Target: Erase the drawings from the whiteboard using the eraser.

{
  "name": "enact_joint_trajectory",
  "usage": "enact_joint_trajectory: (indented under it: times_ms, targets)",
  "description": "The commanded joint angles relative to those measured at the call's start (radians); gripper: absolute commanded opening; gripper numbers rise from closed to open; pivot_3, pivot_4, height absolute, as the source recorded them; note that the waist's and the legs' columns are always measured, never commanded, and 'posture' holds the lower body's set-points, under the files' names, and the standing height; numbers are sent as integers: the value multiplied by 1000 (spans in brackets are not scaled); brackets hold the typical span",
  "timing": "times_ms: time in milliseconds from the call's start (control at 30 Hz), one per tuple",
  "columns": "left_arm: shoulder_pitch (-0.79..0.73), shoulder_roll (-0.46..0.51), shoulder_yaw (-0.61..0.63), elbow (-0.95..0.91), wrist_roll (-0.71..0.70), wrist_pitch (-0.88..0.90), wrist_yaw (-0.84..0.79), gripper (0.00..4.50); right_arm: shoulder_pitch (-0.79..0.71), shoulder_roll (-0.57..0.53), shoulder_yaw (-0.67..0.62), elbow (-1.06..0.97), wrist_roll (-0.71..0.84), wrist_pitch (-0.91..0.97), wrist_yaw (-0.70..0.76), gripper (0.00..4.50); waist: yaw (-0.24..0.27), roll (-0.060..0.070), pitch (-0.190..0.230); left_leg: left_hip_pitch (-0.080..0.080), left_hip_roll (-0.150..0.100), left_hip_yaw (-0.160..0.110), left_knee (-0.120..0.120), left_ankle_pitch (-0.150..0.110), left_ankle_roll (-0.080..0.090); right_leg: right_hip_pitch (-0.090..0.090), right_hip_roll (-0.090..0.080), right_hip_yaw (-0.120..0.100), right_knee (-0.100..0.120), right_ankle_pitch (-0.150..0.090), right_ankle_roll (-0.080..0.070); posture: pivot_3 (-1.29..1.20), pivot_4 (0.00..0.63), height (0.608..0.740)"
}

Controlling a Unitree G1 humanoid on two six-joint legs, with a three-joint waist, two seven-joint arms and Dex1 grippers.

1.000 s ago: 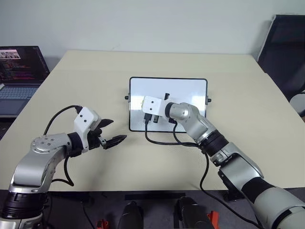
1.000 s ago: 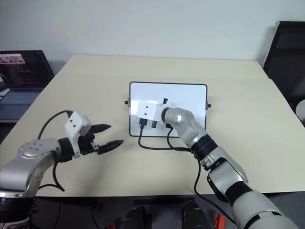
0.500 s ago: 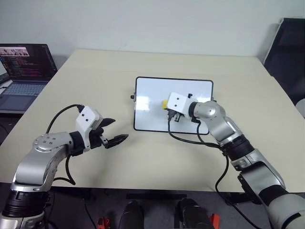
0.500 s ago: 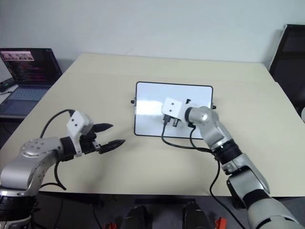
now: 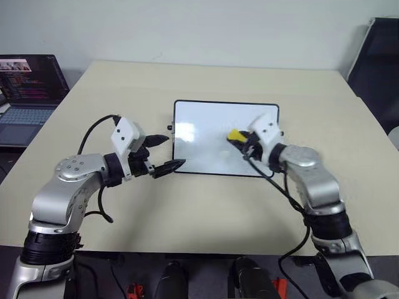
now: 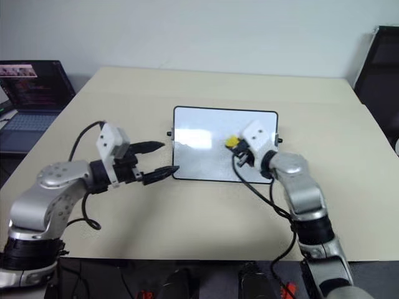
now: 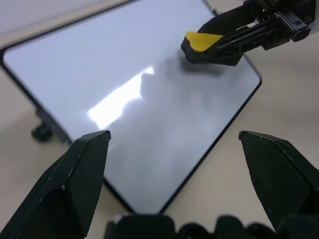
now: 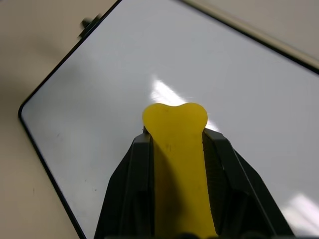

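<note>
Far off to my left a laptop [image 5: 28, 87] sits open at the table's [image 5: 206, 205] edge, well apart from the work. My left gripper [image 5: 163, 154] hangs with its two black fingers spread and nothing between them, the tips just at the near-left corner of the whiteboard [image 5: 206, 128]. From that wrist I look straight across the glossy white surface with one finger to either side of it.

The board lies flat in the middle of the table, long side running left to right, and I can make out no pen marks on it from any angle; if a scribble remains, glare or my own arm hides it. I judge the wiping nearly or wholly done.

Over the board's right half my right gripper [image 5: 244, 142] is clamped tight on the eraser [image 5: 235, 135]. The yellow block juts out past the fingertips, its long axis in line with the fingers and pointing leftward over the board's middle. Its dark face is off the surface. This arm is carrying the eraser up and to the right.
</note>
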Motion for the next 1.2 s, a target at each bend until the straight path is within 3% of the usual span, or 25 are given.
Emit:
enact_joint_trajectory:
  times_ms: [33, 167, 367, 867, 900, 967, 1200]
  targets:
    - [-52, -11, -35, -28, -15, -13, -33, 4500, 73, 12, -137, -218, 71, 150, -65, 975, 0, 0, 0, 0, 0, 0, 0, 0, -1, 0, 0, 0, 0, -1, 0, 0, 150, 740]
    - [-145, -57, -113, 40, 11, -45, -77, 4500, 184, -11, -208, -308, 107, 219, -102, 975, 3, 0, 0, 0, 0, 0, 1, -1, -1, 0, 0, 0, -1, -4, 4, 0, 150, 740]
    - [-247, -123, -244, 125, 52, -122, -206, 4500, 280, -45, -237, -187, 41, 204, -238, 975, -10, 0, 0, 1, -1, 1, 6, 0, -1, 2, 0, 2, -1, -4, -3, 0, 150, 740]
    - [-300, -246, -373, 206, 193, -292, -267, 4500, 171, -96, -261, 291, 43, -85, -355, 975, -13, 0, 0, 1, -1, 2, 5, 0, 0, 3, 0, 3, 0, -4, -1, 0, 150, 740]
    - [-288, -240, -371, 201, 196, -297, -270, 4500, 165, -100, -262, 303, 51, -92, -351, 1682, -14, 0, 0, 1, -1, 2, 5, 0, 0, 3, 0, 3, 0, -4, -1, 0, 150, 740]
    - [-264, -225, -357, 196, 198, -298, -267, 4500, 158, -109, -263, 320, 59, -110, -350, 2120, -17, 1, 0, 2, -1, 2, 5, 0, 0, 3, 1, 3, 0, -4, -1, 0, 150, 740]
    - [-152, -194, -246, 167, 175, -255, -168, 4500, 168, -120, -274, 252, 110, -132, -336, 4480, -15, 1, 1, 2, -1, 1, 5, 0, 0, 3, 1, 4, 0, -3, -1, 0, 150, 740]
